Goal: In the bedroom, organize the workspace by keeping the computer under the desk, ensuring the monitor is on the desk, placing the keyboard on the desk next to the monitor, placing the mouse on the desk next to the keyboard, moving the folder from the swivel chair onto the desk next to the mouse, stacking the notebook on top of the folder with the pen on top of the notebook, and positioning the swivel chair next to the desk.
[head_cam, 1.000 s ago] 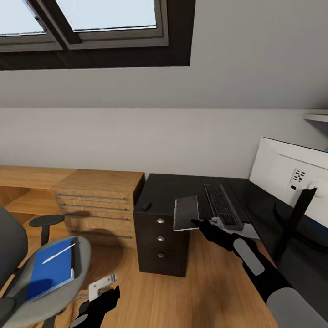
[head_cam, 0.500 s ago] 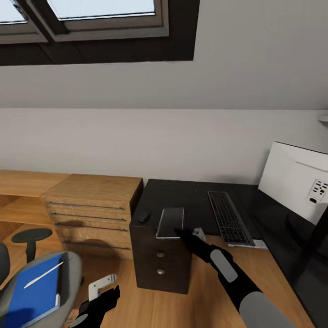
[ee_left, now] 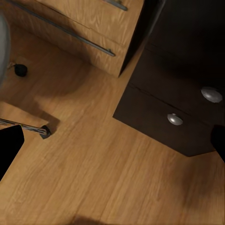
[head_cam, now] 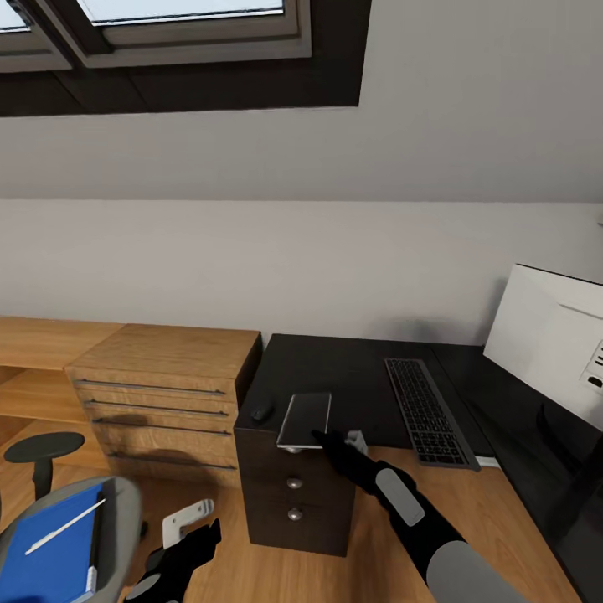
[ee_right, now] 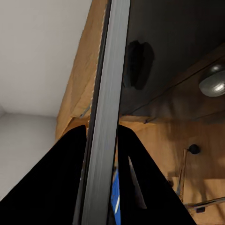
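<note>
the right arm reaches forward and up from the lower right of the head view, black with grey panels, its right claw (head_cam: 322, 437) clamped on the near edge of the thin grey notebook (head_cam: 305, 420). the left claw (head_cam: 186, 536) hangs low at the lower left, arm bent, fingers spread and holding nothing.

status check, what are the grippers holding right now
Right gripper shut on notebook, above desk corner near mouse. Left gripper open, low. Folder and pen on chair.
</note>
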Controlling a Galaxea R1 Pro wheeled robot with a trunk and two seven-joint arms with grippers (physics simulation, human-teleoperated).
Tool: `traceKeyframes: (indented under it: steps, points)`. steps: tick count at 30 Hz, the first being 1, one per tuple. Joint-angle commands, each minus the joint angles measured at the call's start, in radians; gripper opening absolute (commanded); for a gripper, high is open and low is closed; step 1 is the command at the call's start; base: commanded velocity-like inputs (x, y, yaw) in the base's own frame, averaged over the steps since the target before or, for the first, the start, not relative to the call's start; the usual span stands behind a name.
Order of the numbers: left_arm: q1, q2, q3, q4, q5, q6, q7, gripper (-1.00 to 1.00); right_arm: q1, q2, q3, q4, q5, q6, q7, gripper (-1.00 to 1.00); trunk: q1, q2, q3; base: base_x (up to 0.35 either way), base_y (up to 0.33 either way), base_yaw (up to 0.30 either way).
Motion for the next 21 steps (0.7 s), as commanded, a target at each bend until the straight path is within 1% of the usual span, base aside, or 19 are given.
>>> traceKeyframes:
  steps: [1,2,3,4,5,6,11,21]
  points:
    - [-0.001,0.001,-0.001,-0.009,0.005,0.003,0.008,1.0,-0.001,0.002,0.0,0.001,-0.017,0.003,0.001,-1.0,0.0,-0.001,-0.001,0.013,0.0,0.0]
    - [-0.001,0.001,0.0,-0.023,0.005,0.003,0.009,1.0,-0.001,0.006,0.0,0.002,-0.042,0.002,0.001,-1.0,0.0,-0.001,-0.001,0.008,0.0,0.0]
    - [-0.001,0.002,0.004,-0.042,0.006,0.004,0.011,1.0,-0.001,0.009,-0.002,0.003,-0.102,0.002,0.003,-1.0,0.0,-0.001,-0.001,0.003,0.0,0.0]
    - [-0.001,0.002,0.004,-0.044,0.006,0.004,0.012,1.0,-0.001,0.009,-0.002,0.003,-0.111,0.002,0.003,-1.0,0.0,-0.001,-0.001,0.002,0.0,0.0]
    - [-0.001,0.002,0.005,-0.048,0.006,0.004,0.012,1.0,-0.001,0.008,-0.003,0.003,-0.129,0.002,0.003,-1.0,0.0,-0.001,-0.001,0.001,0.0,0.0]
    - [-0.001,0.001,0.005,-0.049,0.006,0.004,0.013,1.0,-0.001,0.008,-0.003,0.003,-0.132,0.002,0.003,-1.0,0.0,-0.001,-0.001,0.0,0.0,0.0]
    - [-0.001,0.002,0.004,-0.051,0.006,0.004,0.014,1.0,-0.001,0.005,-0.004,0.002,-0.147,0.002,0.003,-1.0,0.019,-0.036,-0.017,0.0,0.0,0.0]
    - [-0.001,0.001,0.003,-0.052,0.006,0.004,0.014,1.0,-0.001,0.003,-0.009,0.003,-0.152,0.002,0.003,-1.0,0.058,-0.106,-0.048,0.0,0.0,0.0]
